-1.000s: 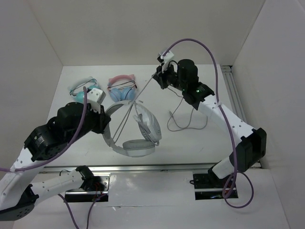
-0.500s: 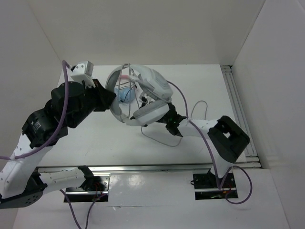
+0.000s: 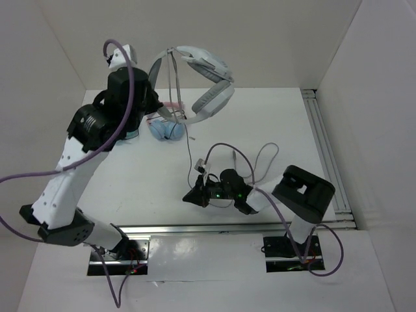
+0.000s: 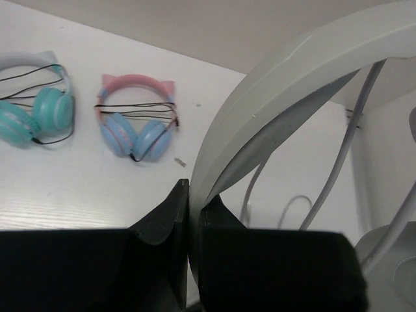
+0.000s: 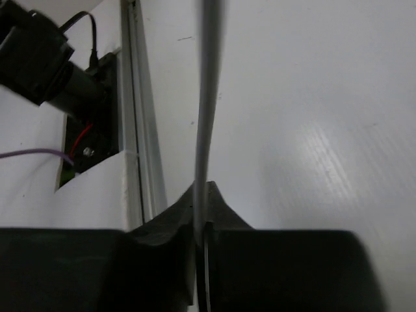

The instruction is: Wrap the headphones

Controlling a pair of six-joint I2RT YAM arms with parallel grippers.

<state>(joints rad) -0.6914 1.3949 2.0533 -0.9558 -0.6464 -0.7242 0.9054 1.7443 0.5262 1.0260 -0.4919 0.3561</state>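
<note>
Far left on the white table (image 3: 292,123): small teal pair (image 4: 32,114), lying flat, thin dark cord across its cups; in the top view mostly hidden behind the left arm. Next: left gripper (image 4: 193,201), raised high above the table, fingers clamped tight on the wide band of the headphones (image 3: 198,75). Just beside the teal pair, apart from it: pink-banded blue pair (image 4: 136,127), flat on the table, cord wound over both cups. Above and right of that: the headphones, large and light grey, carried clear of the table, band arching up from the clamped spot, grey padded cup (image 3: 211,101) hanging tilted toward the right. From the headphones downward: thin grey cable (image 3: 189,146), one stretch dropping to the low arm, further slack in loose loops on the table surface to the right. Centre-right, low near the table's front edge: right gripper (image 3: 195,195), fingers closed on the cable (image 5: 207,97), the strand passing straight between them in the wrist view (image 5: 200,224). Far right: metal rail (image 3: 324,149) along the table's side.
</note>
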